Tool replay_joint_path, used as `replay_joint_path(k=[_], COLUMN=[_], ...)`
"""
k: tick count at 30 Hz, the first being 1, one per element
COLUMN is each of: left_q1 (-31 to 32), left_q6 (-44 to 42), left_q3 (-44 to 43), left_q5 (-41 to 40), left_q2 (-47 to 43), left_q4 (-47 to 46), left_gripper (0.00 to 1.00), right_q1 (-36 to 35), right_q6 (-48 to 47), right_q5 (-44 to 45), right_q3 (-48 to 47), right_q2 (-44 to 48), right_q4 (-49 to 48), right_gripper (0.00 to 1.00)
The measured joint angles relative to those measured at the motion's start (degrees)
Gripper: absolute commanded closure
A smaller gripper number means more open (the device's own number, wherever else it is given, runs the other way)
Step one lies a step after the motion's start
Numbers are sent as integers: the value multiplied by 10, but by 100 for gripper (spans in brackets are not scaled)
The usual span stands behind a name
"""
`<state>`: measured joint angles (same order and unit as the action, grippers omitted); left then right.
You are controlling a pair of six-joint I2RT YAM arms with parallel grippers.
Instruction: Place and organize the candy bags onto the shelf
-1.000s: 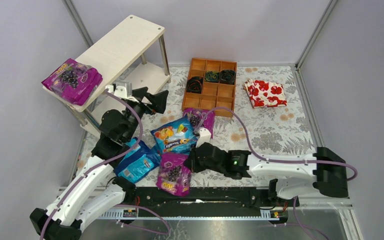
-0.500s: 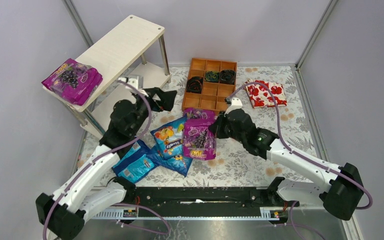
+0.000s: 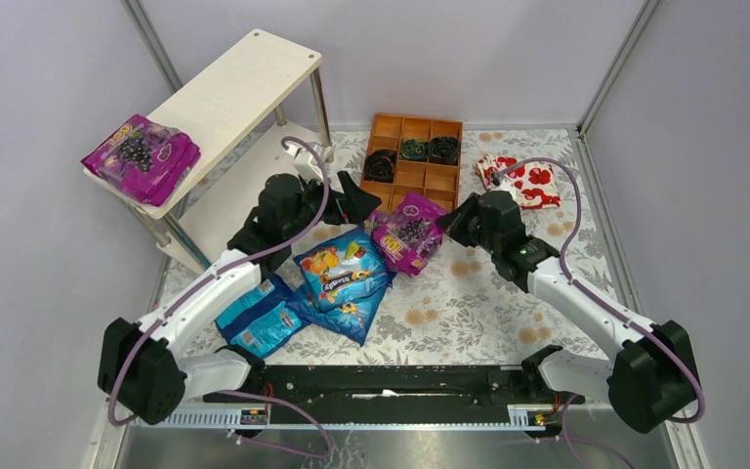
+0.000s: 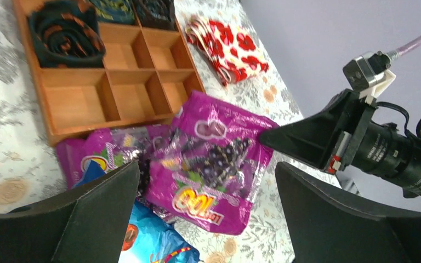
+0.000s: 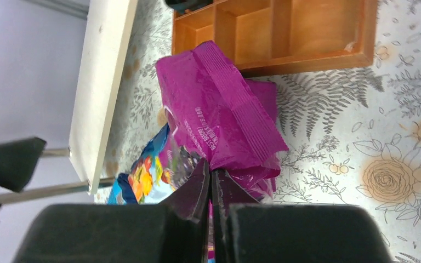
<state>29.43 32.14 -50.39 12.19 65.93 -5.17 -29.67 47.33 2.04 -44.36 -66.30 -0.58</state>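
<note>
My right gripper (image 3: 461,221) is shut on the edge of a magenta-purple candy bag (image 3: 408,233) and holds it above the table, in front of the tray. In the right wrist view the shut jaws (image 5: 209,181) pinch the bag's side edge. My left gripper (image 3: 359,201) is open and empty, its jaws wide on either side of that bag (image 4: 214,164) without touching it. A second magenta bag (image 4: 104,153) lies by the tray. Blue bags (image 3: 342,269) lie on the table. A stack of magenta bags (image 3: 142,154) rests on the shelf's top board (image 3: 239,93).
The orange-brown compartment tray (image 3: 412,164) with dark rolled items stands at the back. The white cloth with red flowers (image 3: 527,181) lies right of it. Another blue bag (image 3: 264,318) lies near the left arm. The shelf's lower board (image 3: 244,191) sits just left of my left gripper.
My right gripper took a magenta bag from the near table and carried it back and up toward the tray. My left arm swung right to meet it, jaws open.
</note>
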Motion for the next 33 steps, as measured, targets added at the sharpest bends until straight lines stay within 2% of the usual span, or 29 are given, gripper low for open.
replay_joint_path(k=[5, 6, 10, 13, 16, 19, 25, 33], left_q1=[0, 0, 0, 0, 0, 1, 1, 3], left_q6=[20, 23, 37, 47, 52, 52, 52, 57], left_q3=[-31, -37, -51, -51, -51, -52, -56, -57], left_q5=[56, 67, 112, 134, 146, 149, 148, 169], left_q2=[68, 82, 117, 126, 127, 127, 124, 128], left_q4=[27, 30, 40, 47, 48, 51, 56, 47], left_gripper=[1, 1, 1, 1, 1, 1, 1, 1], right_q1=[25, 26, 28, 28, 29, 29, 30, 30], right_q6=[67, 73, 82, 66, 26, -40, -146, -178], right_q5=[1, 2, 10, 19, 18, 8, -3, -24], right_q3=[17, 18, 18, 19, 18, 18, 10, 31], right_q2=[-22, -25, -33, -36, -47, -59, -50, 37], right_q4=[-9, -10, -9, 5, 31, 70, 162, 185], right_gripper=[100, 96, 70, 56, 34, 22, 7, 2])
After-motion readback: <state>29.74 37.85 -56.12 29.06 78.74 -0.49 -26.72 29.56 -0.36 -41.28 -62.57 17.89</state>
